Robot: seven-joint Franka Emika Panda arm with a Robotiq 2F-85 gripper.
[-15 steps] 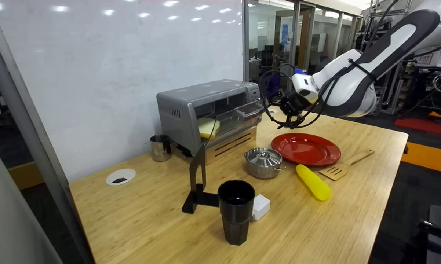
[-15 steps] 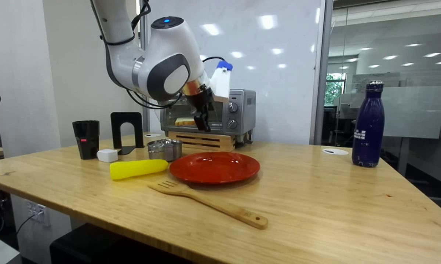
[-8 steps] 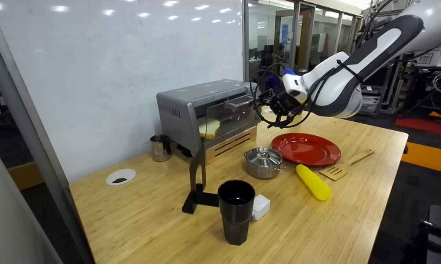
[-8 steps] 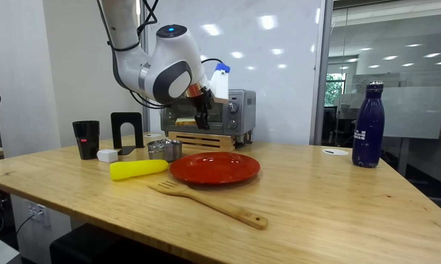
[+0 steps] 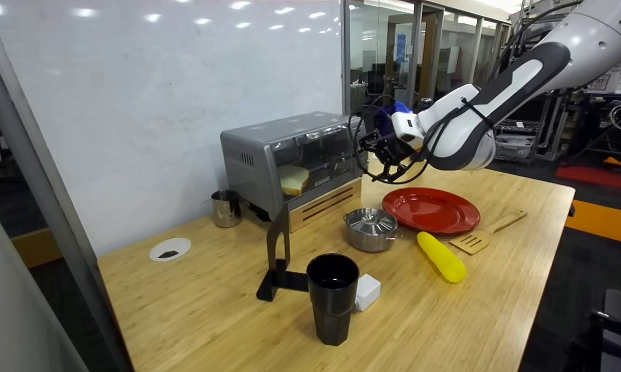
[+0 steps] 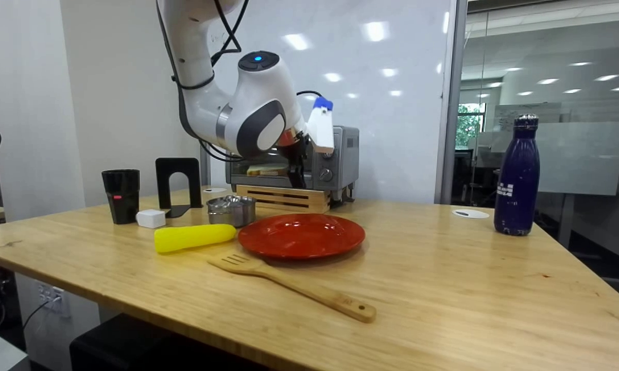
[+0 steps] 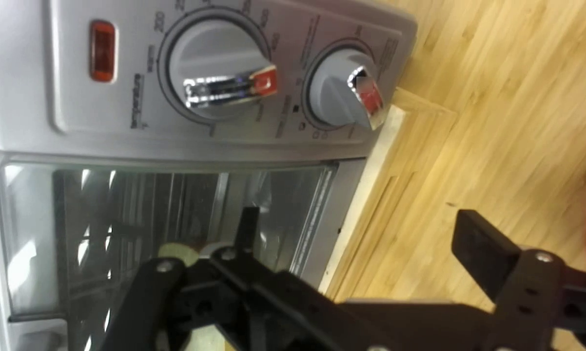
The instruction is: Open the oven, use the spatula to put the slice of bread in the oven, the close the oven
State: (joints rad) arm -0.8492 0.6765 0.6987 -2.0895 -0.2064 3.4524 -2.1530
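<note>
The silver-grey oven [image 5: 290,129] has its glass door up against the front, with the handle along the top edge. Behind the glass lies the pale slice of bread [image 5: 293,180], also visible past the arm as the bread [image 6: 268,170]. In the wrist view my gripper [image 7: 363,239] is open, its fingers wide apart with nothing between them. It hangs before the oven's front, near the knobs [image 7: 220,68]; one finger overlaps the door glass, and whether it touches cannot be told. The wooden spatula [image 6: 294,283] lies flat on the table beside the red plate [image 6: 302,237].
A lidded steel pot [image 5: 372,230] and a yellow elongated object [image 5: 442,257] stand near the plate. Farther off are a black cup [image 5: 333,299], a white block [image 5: 367,292], a black stand [image 5: 279,253] and a steel cup [image 5: 226,208]. A blue bottle [image 6: 518,175] stands near the table's edge.
The oven door has swung up from half lowered to flush with the front. My arm has moved in toward the oven and a little lower. Bread, spatula and plate have not moved.
</note>
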